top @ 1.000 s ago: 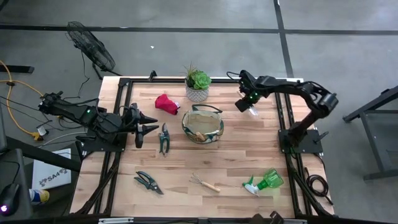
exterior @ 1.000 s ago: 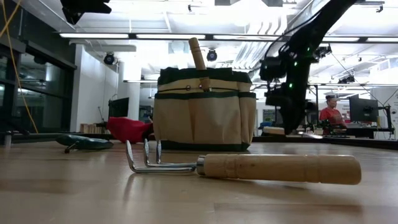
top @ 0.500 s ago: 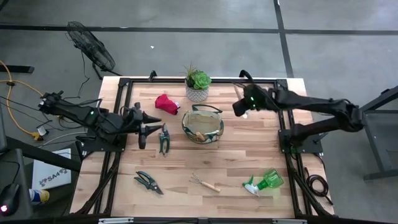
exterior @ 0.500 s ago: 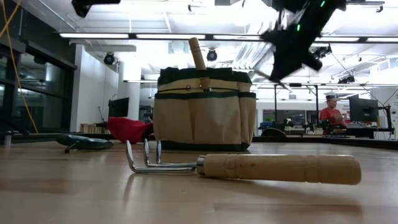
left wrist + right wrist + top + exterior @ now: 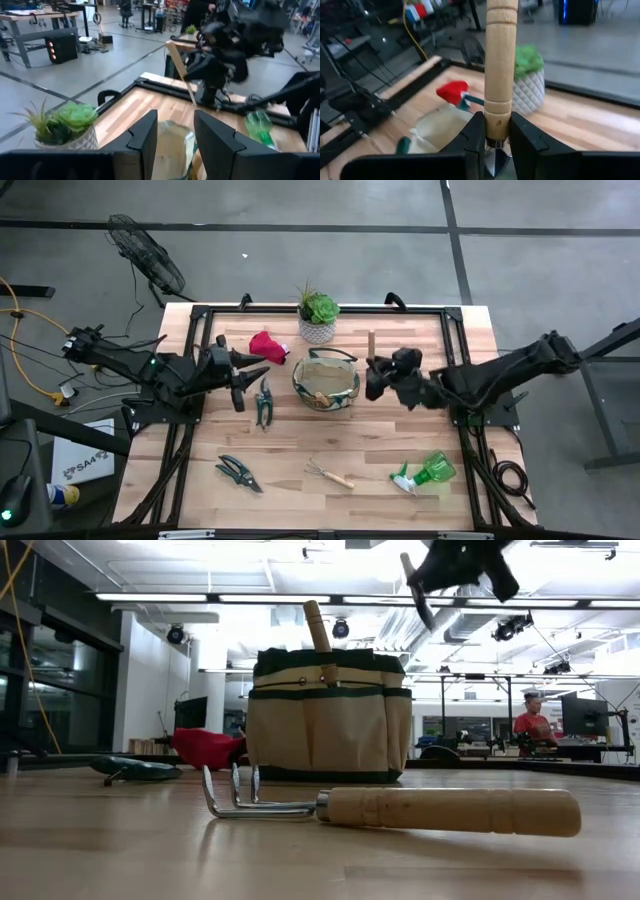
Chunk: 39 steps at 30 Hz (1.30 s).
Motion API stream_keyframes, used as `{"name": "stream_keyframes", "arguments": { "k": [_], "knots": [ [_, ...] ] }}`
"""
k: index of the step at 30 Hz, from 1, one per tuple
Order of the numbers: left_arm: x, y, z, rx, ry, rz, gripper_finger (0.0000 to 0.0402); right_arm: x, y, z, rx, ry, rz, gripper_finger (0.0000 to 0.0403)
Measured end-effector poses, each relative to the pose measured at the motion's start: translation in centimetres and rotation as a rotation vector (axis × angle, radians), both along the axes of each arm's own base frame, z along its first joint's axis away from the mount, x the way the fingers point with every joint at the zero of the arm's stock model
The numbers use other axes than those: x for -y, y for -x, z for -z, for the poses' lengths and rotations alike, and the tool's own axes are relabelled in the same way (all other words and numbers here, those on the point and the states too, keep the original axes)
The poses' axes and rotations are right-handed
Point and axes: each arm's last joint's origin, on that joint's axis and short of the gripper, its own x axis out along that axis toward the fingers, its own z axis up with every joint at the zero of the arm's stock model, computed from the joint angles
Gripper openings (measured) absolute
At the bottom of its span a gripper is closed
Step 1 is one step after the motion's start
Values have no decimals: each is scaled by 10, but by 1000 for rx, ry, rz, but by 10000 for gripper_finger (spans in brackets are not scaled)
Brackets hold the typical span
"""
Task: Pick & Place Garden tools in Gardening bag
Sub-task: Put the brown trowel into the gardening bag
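My right gripper (image 5: 373, 371) hangs in the air just right of the gardening bag (image 5: 325, 383), shut on a wooden-handled trowel (image 5: 371, 345). Its handle points up. The low view shows that gripper (image 5: 458, 560) high above the bag (image 5: 328, 718). Another wooden handle (image 5: 317, 626) sticks up out of the bag. My left gripper (image 5: 243, 373) is open and holds nothing, raised left of the bag and facing it. A red glove (image 5: 266, 345), two shears (image 5: 263, 402) (image 5: 238, 472), a hand rake (image 5: 330, 474) and a green spray bottle (image 5: 428, 471) lie on the table. My right gripper pinches the trowel between its two fingers (image 5: 474, 134) at the end of the wooden handle (image 5: 495, 114) next to the metal part. The fingers come from the table's right, almost level, and lie across the trowel. The trowel is lifted clear of the table.
A green succulent in a white pot (image 5: 318, 318) stands at the far edge behind the bag. Black frame rails (image 5: 200, 350) run along the table's sides. A person (image 5: 528, 725) sits in the room far behind the table.
My right gripper has swung with the trowel from the table's far right corner toward the near edge and the bag, rising and turning its wrist as it went. My left gripper has risen a little.
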Motion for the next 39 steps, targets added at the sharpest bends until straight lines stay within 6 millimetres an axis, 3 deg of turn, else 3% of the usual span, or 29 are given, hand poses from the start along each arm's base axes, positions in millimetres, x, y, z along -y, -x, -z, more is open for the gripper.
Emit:
{"name": "stream_keyframes", "arguments": {
  "k": [10,17,21,25,39],
  "knots": [
    [10,-27,-12,-30,-17,-5,135,-45,-50,-17,-12,164,22,49],
    [17,-44,-19,-32,4,-9,212,-69,-79,-31,-80,295,30,49],
    [20,-53,-26,-31,-7,-8,268,-82,-85,-35,-112,364,39,49],
    [25,-66,-31,-20,-33,-22,298,-91,-87,-41,-135,426,29,49],
    [42,-110,-44,81,-121,-20,303,-98,-87,-46,-181,493,-51,49]
  ]
}}
